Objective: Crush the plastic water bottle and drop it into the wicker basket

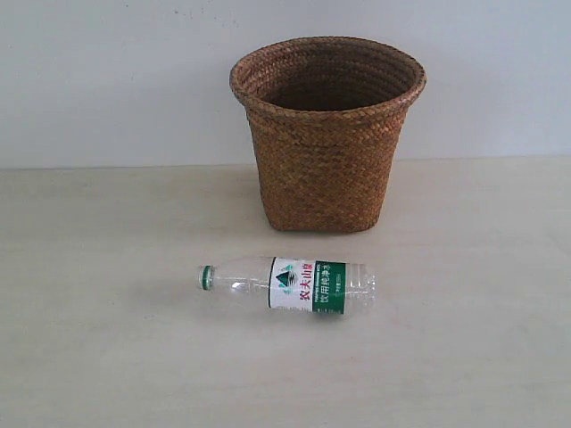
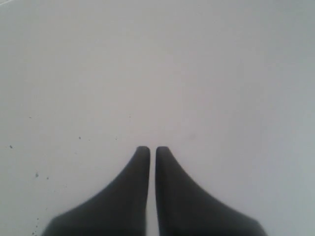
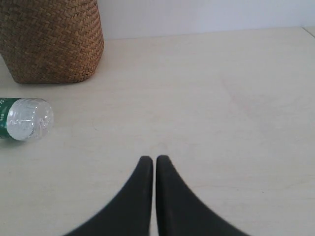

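Note:
The plastic water bottle lies on its side on the pale table, green cap to the left, uncrushed. Just behind it stands the brown wicker basket, upright. Neither gripper shows in the exterior view. My left gripper is shut with nothing in it, over a plain pale surface. In the right wrist view my right gripper is shut and empty above the table. The bottle's base and the basket's lower wall show at that view's edge, well apart from the fingertips.
The light wooden table runs back to a white wall. A table edge shows in the right wrist view's corner.

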Controlling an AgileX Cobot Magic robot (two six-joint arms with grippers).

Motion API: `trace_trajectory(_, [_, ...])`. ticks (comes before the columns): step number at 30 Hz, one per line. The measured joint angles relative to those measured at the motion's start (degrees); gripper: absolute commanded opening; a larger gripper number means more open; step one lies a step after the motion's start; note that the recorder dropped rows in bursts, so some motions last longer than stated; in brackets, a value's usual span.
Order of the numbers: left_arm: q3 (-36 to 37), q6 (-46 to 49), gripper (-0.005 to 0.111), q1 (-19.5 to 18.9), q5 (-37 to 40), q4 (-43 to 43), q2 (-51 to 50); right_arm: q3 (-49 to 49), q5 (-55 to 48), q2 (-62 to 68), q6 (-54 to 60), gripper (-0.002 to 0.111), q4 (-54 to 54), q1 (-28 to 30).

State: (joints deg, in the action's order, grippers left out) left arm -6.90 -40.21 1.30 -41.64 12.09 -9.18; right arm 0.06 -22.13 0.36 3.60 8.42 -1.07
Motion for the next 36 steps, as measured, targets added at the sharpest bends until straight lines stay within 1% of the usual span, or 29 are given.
trace_trajectory(5, [-8.15,-3.27,0.004,0.0,-0.39,-6.91,-14.18,0.0,0.0,0.0,0.0,0.0,0.0,0.0])
trace_trajectory(7, [-12.91,-3.01,0.004,0.0,-0.5,-9.32,-20.69,0.0,0.0,0.0,0.0,0.0,0.0,0.0])
trace_trajectory(10, [-20.13,4.17,0.004,0.0,-0.62,-12.61,-31.44,0.0,0.0,0.0,0.0,0.0,0.0,0.0])
trace_trajectory(12, [-22.1,8.16,0.004,0.0,-0.27,-13.0,-35.54,0.0,0.0,0.0,0.0,0.0,0.0,0.0])
trace_trajectory(13, [-23.88,13.61,0.004,0.0,2.18,-13.16,-38.59,0.0,0.0,0.0,0.0,0.0,0.0,0.0])
trace_trajectory(15, [-26.22,19.99,0.004,0.0,7.94,-13.43,-41.24,0.0,0.0,0.0,0.0,0.0,0.0,0.0])
trace_trajectory(16, [-29.3,25.68,0.004,0.0,13.92,-13.43,-43.39,0.0,0.0,0.0,0.0,0.0,0.0,0.0])
trace_trajectory(17, [-30.99,28.11,0.004,0.0,17.12,-13.57,-44.57,0.0,0.0,0.0,0.0,0.0,0.0,0.0])
trace_trajectory(18, [-34.05,30.6,0.004,0.0,22.79,-14.4,-46.79,0.0,0.0,0.0,0.0,0.0,0.0,0.0])
trace_trajectory(21, [-38.85,32.04,0.004,0.13,30.22,-17.68,-50.04,0.0,0.0,0.0,0.0,0.0,0.0,0.0])
trace_trajectory(23, [-42.29,32.39,0.004,1.35,35.9,-20.65,-52.69,0.0,0.0,0.0,0.0,0.0,0.0,0.0])
trace_trajectory(24, [-43.9,32.44,0.004,2.27,38.82,-22.01,-54.18,0.0,0.0,0.0,0.0,0.0,0.0,0.0])
trace_trajectory(25, [-46.67,33.33,0.004,4.65,43.87,-24.17,-57.0,0.0,0.0,0.0,0.0,0.0,0.0,0.0])
trace_trajectory(26, [-48.15,34.53,0.004,5.99,46.64,-24.96,-58.58,0.0,0.0,0.0,0.0,0.0,0.0,0.0])
trace_trajectory(27, [-51.11,37.63,0.004,8.63,52.06,-25.68,-61.59,0.0,0.0,0.0,0.0,0.0,0.0,0.0])
trace_trajectory(28, [-52.63,39.69,0.004,10.17,55.26,-25.94,-62.99,0.0,0.0,0.0,0.0,0.0,0.0,0.0])
trace_trajectory(29, [-55.17,43.62,0.004,12.9,61.4,-26.06,-65.24,0.0,0.0,0.0,0.0,0.0,0.0,0.0])
trace_trajectory(32, [-58.04,51.96,0.004,17.01,68.42,-26.06,-67.61,0.0,0.0,0.0,0.0,0.0,0.0,0.0])
trace_trajectory(36, [-58.79,63.25,0.004,20.64,75.86,-26.06,-69.17,0.0,0.0,0.0,0.0,0.0,0.0,0.0])
